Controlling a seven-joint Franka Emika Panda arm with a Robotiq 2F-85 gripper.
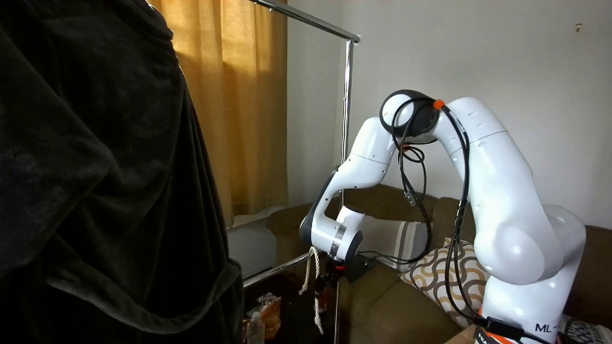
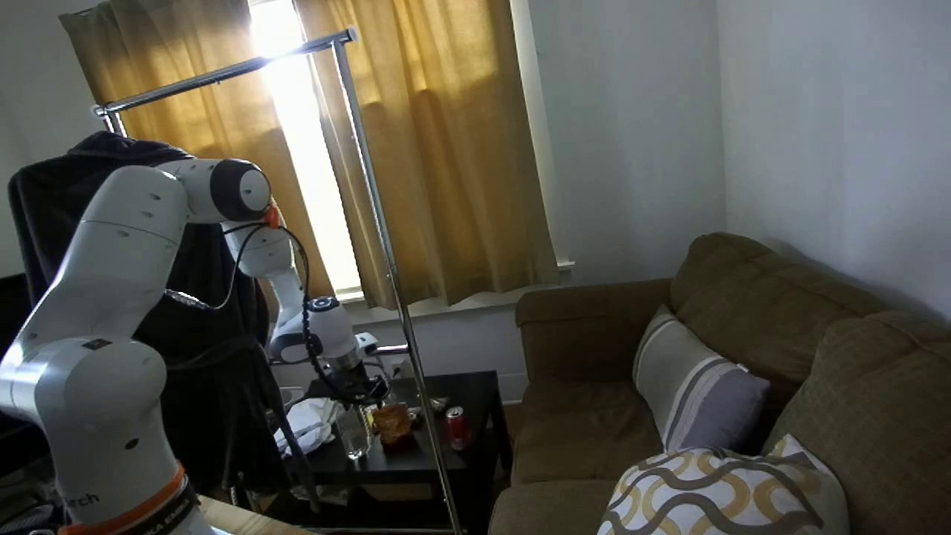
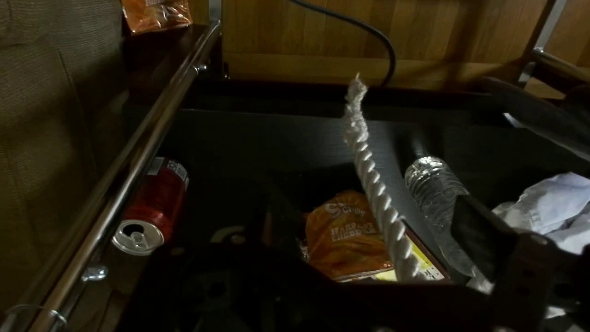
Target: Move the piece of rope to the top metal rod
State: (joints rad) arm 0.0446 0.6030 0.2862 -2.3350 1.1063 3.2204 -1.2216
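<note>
Where rope [image 3: 378,190] hangs, twisted, pale (tip [image 3: 356,94] frayed)

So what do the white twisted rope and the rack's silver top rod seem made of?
The white twisted rope looks like matte fibre, perhaps cotton: strands show and its tip frays. The silver top rod looks like polished metal, possibly chromed steel, going by its bright sheen.

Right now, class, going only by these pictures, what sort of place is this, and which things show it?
Most likely a living room in a home: a brown sofa with cushions, yellow curtains at a window, and a low dark table bearing a red drink can suggest it.
</note>
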